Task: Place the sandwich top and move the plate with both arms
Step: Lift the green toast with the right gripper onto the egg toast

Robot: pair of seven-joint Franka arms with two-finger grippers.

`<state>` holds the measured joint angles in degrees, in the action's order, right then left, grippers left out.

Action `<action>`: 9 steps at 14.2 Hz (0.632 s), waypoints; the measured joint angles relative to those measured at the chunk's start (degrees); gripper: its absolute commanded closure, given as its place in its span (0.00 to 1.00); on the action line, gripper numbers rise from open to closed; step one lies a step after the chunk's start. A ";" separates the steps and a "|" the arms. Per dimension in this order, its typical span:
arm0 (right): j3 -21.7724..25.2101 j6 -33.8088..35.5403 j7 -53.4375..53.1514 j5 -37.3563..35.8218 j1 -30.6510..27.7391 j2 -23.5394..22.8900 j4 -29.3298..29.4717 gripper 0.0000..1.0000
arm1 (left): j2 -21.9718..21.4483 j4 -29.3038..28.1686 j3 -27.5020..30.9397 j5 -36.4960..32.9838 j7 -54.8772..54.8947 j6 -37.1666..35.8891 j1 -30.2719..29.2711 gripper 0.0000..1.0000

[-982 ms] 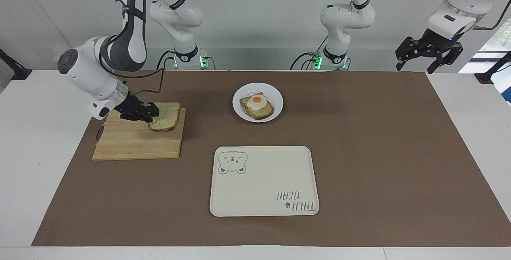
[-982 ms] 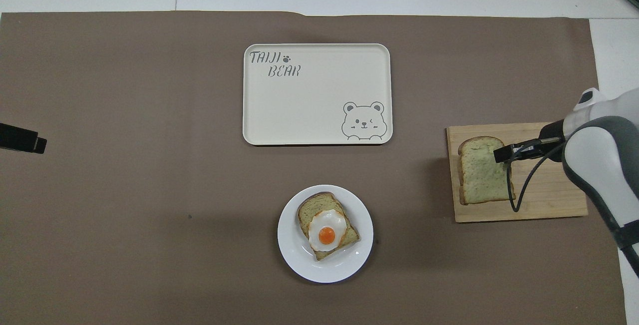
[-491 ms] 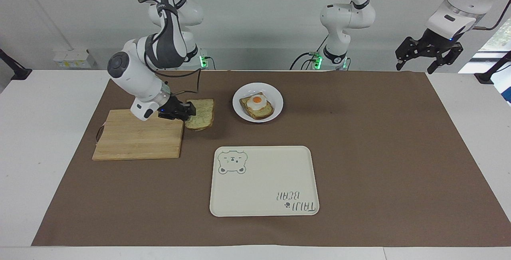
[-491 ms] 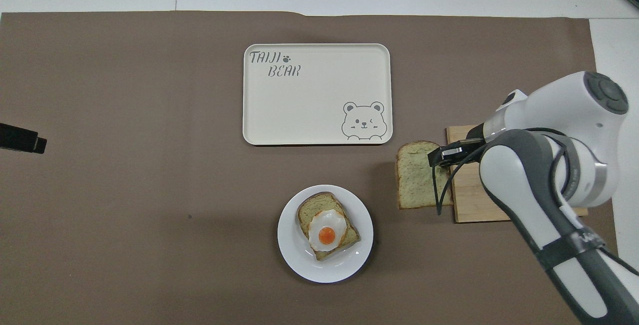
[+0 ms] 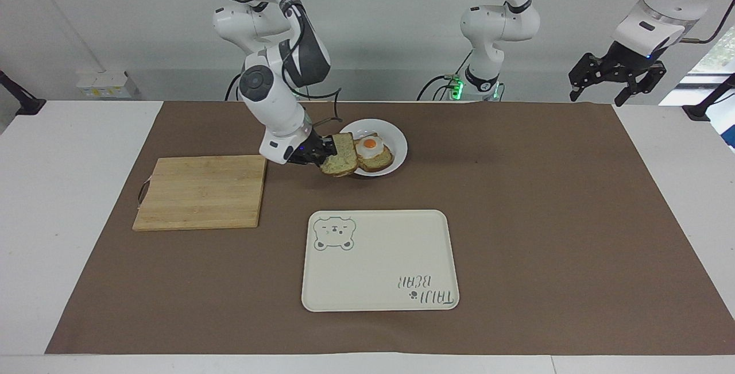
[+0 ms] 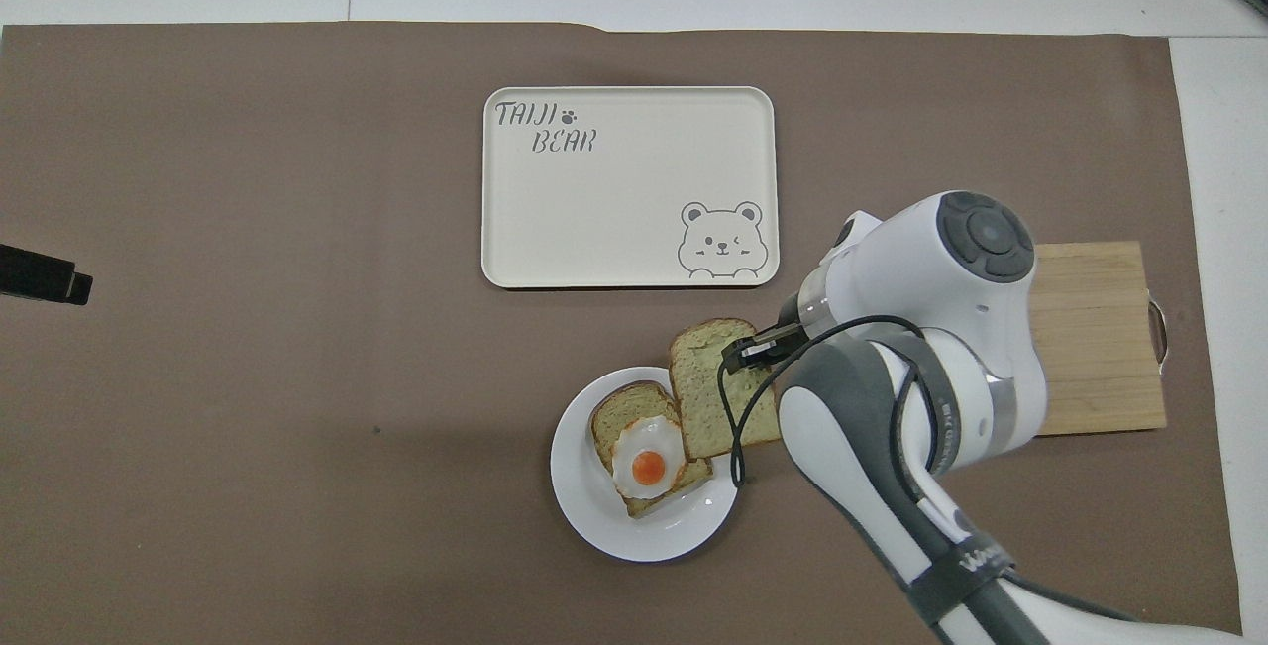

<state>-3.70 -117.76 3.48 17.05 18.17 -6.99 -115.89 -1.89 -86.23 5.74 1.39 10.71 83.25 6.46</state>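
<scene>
My right gripper [image 5: 322,153] is shut on one edge of the sandwich top [image 5: 341,157], a pale speckled bread slice with a brown crust. The slice hangs tilted over the rim of the white plate [image 5: 398,138], at the side toward the right arm's end, beside the toast with a fried egg [image 5: 371,146]. In the overhead view the sandwich top [image 6: 705,389] overlaps the plate [image 6: 594,518] edge next to the egg toast [image 6: 649,462], with the right gripper [image 6: 745,354] at its edge. My left gripper [image 5: 598,93] waits open, raised off the left arm's end of the table.
A bare wooden cutting board [image 5: 201,191] lies toward the right arm's end. A cream tray [image 5: 379,262] with a bear drawing lies farther from the robots than the plate. The left gripper's tip [image 6: 40,274] shows at the overhead view's edge.
The right arm has carried the bread slice off the cutting board and across the brown mat to the plate's edge. The left arm has not moved.
</scene>
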 measured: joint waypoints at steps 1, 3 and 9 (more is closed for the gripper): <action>-0.01 -0.50 0.29 -0.02 1.56 -0.28 -0.23 1.00 | 0.00 0.00 0.00 0.00 0.00 0.00 0.00 0.00; -0.04 -0.70 2.02 -0.05 4.11 -0.91 -0.59 1.00 | 0.00 0.00 0.00 0.00 0.00 0.00 0.00 0.00; -0.04 -6.65 4.03 -0.05 10.15 -3.68 -3.96 0.36 | 0.00 0.00 -0.11 0.00 0.00 0.00 0.03 0.00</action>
<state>-3.74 -124.41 7.52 17.00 28.32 -10.67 -119.85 -1.89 -86.23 5.63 1.39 10.71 83.25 6.49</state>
